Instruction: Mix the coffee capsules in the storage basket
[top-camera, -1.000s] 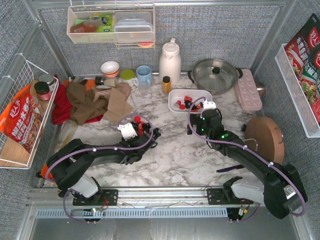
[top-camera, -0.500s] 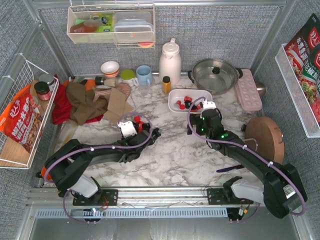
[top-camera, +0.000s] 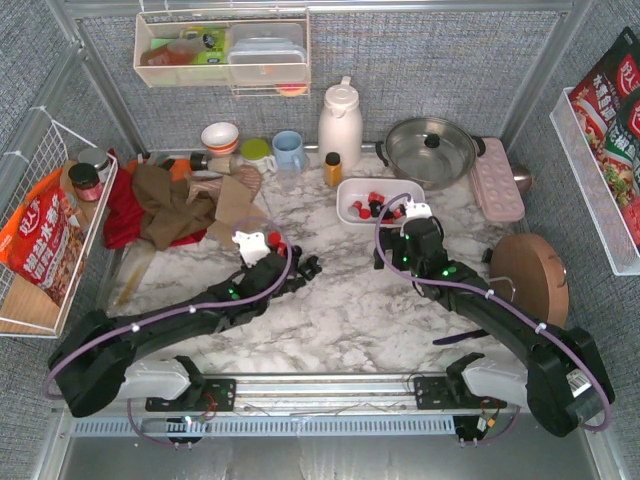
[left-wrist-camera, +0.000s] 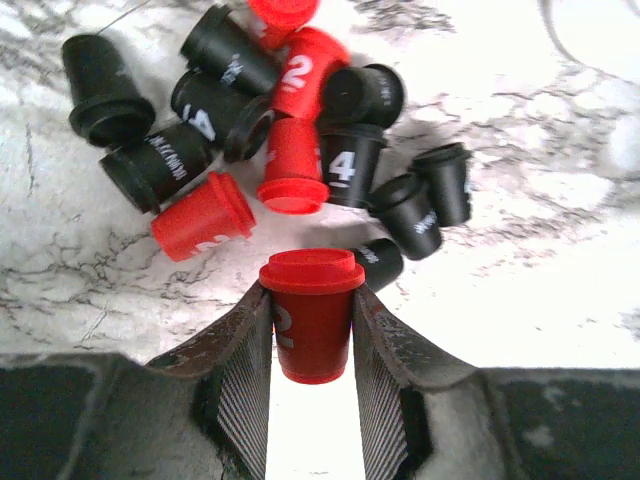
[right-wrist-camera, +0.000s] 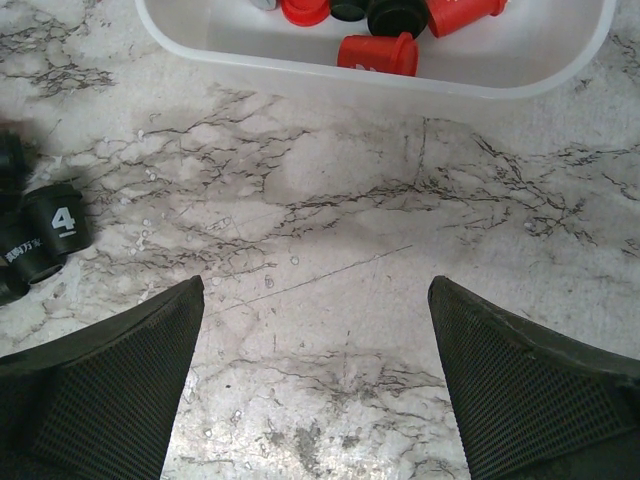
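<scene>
Several red and black coffee capsules (left-wrist-camera: 342, 168) lie in a loose pile on the marble, seen from above just left of centre (top-camera: 277, 241). My left gripper (left-wrist-camera: 310, 290) is shut on a red capsule (left-wrist-camera: 312, 325) at the near edge of that pile; from above it sits at the pile (top-camera: 298, 268). The white storage basket (top-camera: 346, 190) stands behind centre with a few red and black capsules (right-wrist-camera: 378, 53) inside. My right gripper (right-wrist-camera: 315, 300) is open and empty over bare marble just in front of the basket wall (right-wrist-camera: 400, 80); from above it is right of the pile (top-camera: 390, 240).
A white jug (top-camera: 340, 120), a small yellow bottle (top-camera: 333, 168) with a dark cap, a steel pot (top-camera: 430, 148), a pink dimpled tray (top-camera: 497, 178) and a wooden disc (top-camera: 530, 275) stand at the back and right. Cloths and cardboard (top-camera: 175, 205) lie at left. Wire baskets line both sides.
My left arm has stretched out and its wrist has shifted towards the back at the capsule pile. The right arm has not moved.
</scene>
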